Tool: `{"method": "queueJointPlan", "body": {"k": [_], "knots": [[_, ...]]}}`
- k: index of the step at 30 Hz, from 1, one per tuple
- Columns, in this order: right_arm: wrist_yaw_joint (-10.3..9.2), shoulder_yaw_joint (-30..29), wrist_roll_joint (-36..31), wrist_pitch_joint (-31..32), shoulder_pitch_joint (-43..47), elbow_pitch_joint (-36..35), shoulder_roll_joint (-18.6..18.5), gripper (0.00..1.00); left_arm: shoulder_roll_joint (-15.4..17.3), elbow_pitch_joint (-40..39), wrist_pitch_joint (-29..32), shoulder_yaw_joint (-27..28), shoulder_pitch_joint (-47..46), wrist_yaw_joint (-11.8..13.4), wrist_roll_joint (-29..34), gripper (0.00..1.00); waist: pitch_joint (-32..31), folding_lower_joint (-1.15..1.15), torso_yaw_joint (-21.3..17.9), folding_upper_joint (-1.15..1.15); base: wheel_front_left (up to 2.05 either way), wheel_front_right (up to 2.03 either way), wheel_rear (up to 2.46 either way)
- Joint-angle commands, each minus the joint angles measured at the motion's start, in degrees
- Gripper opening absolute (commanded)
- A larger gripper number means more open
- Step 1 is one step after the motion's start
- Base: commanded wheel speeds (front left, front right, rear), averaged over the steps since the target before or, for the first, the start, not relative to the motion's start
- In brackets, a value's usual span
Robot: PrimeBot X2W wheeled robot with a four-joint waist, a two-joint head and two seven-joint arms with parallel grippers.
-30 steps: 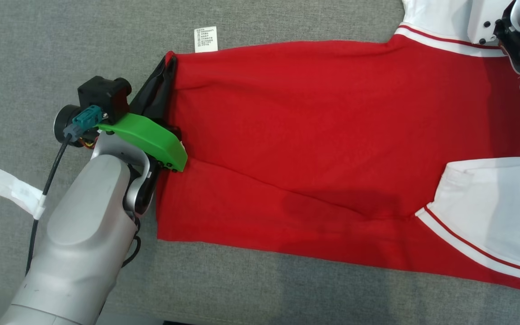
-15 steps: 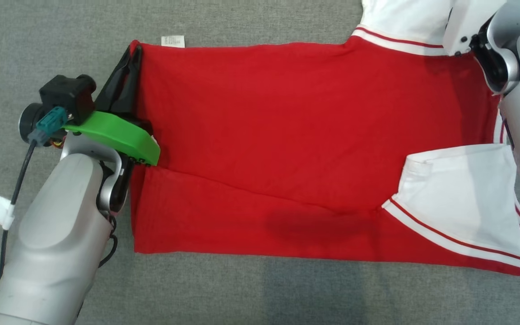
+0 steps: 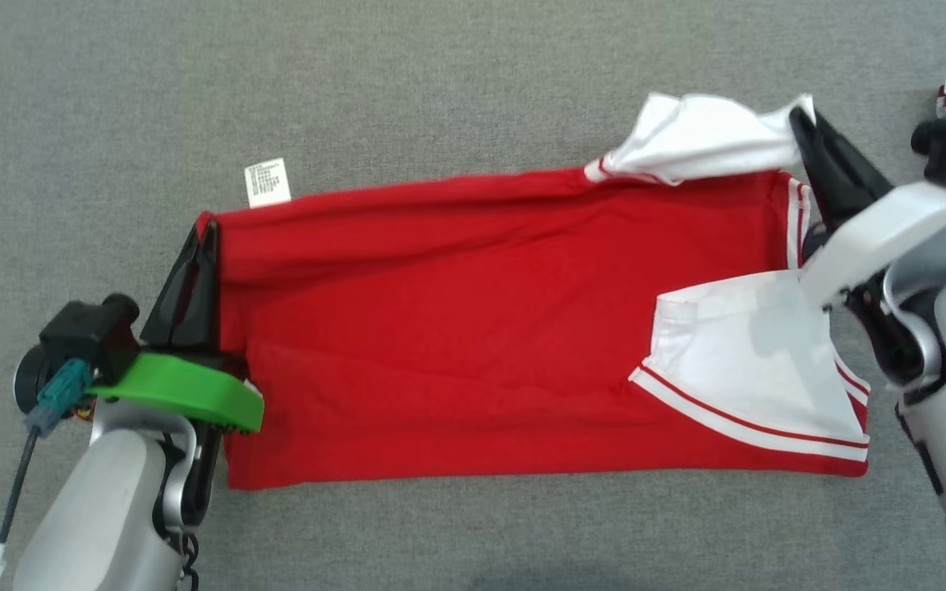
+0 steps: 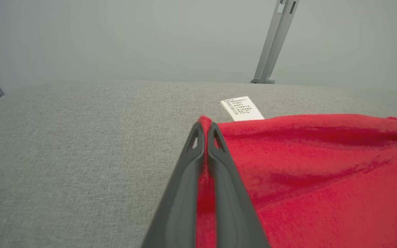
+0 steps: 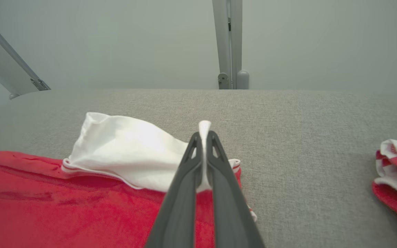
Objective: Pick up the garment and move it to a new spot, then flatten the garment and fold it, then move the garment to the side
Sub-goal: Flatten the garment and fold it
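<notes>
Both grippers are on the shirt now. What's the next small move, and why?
Probably ease the two arms slightly apart to tauten the far edge. The left gripper is shut on a hem corner of the red garment, the right gripper on the white sleeve, and the cloth between them is creased, the sleeve bunched.

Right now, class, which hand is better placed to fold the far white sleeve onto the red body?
Right. The right hand is shut on that white sleeve; the left hand pinches the red hem corner at the opposite end.
</notes>
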Motion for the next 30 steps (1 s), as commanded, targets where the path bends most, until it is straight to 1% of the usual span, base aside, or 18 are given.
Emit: {"method": "queueJointPlan", "body": {"k": [1,4,8,11,16,17,19,20,21,22,23,24,30], "knots": [[-0.07,-1.32,-0.45,0.20,3.36,-2.32,1.11,0.00,0.49,-1.00,-0.26,0.70,2.61,0.52,-0.70,0.00,-4.00,0.00,-2.34,0.00,0.00,0.00,0.00],[-0.07,-3.96,-1.79,1.23,9.63,-6.49,2.94,0.00,0.58,-2.18,-0.28,1.14,6.37,0.96,-1.56,0.00,-5.50,0.00,-2.97,0.00,0.00,0.00,0.00],[-0.06,-5.94,-3.00,2.91,16.52,-10.67,6.14,0.00,0.13,-1.39,-0.27,0.82,9.79,0.94,-2.07,0.00,-6.90,0.00,-3.48,0.00,0.00,0.00,0.00],[-0.06,-7.30,-3.61,3.41,19.77,-11.86,7.71,0.00,-0.60,0.04,-0.28,0.48,10.99,0.71,-2.36,0.00,-7.36,0.00,-3.79,0.00,0.00,0.00,0.00],[-0.04,-8.18,-4.93,2.43,22.05,-11.25,9.76,0.00,-1.69,1.88,-0.26,1.05,12.21,0.55,-2.45,0.00,-7.60,0.00,-4.13,0.00,0.00,0.00,0.00],[-0.04,-8.38,-5.19,2.12,22.53,-11.04,9.99,0.11,-2.04,1.95,-0.27,1.47,12.63,0.51,-2.73,0.00,-7.65,0.00,-4.16,0.00,0.00,0.00,0.00],[-0.04,-9.04,-5.32,1.65,23.77,-10.54,10.67,0.47,-2.58,1.40,-0.24,2.55,13.71,0.40,-2.92,0.00,-7.78,0.00,-4.17,0.00,0.00,0.00,0.00],[-0.04,-9.40,-5.54,1.31,24.37,-10.48,10.95,0.66,-2.86,0.96,-0.24,3.25,14.47,0.33,-2.87,0.16,-7.83,0.00,-4.18,0.00,0.00,0.00,0.00],[-0.04,-9.74,-5.80,0.86,24.96,-10.50,11.11,0.97,-3.15,0.35,-0.24,3.91,15.32,0.27,-2.57,0.42,-7.90,0.00,-4.18,0.00,0.00,0.00,0.00],[-0.04,-10.27,-5.87,0.35,25.75,-10.54,11.45,1.00,-3.60,-0.40,-0.24,4.67,16.37,0.21,-2.32,0.70,-7.98,0.00,-4.20,0.00,0.00,0.00,0.00],[-0.04,-10.62,-5.83,0.00,26.48,-10.60,11.78,1.00,-3.95,-1.00,-0.23,5.26,17.31,0.14,-2.13,0.89,-8.07,0.00,-4.23,0.00,0.00,0.00,0.00],[-0.04,-11.04,-5.75,-0.30,27.39,-10.75,12.05,1.00,-4.42,-1.79,-0.24,6.04,18.56,0.01,-1.94,1.00,-8.22,0.00,-4.25,0.00,0.00,0.00,0.00],[-0.04,-14.66,-6.31,-1.56,31.40,-12.47,13.28,1.00,-7.56,-7.70,-0.25,10.03,25.55,-0.49,-0.09,1.00,-9.21,0.00,-4.14,0.00,0.00,0.00,0.00]]}}
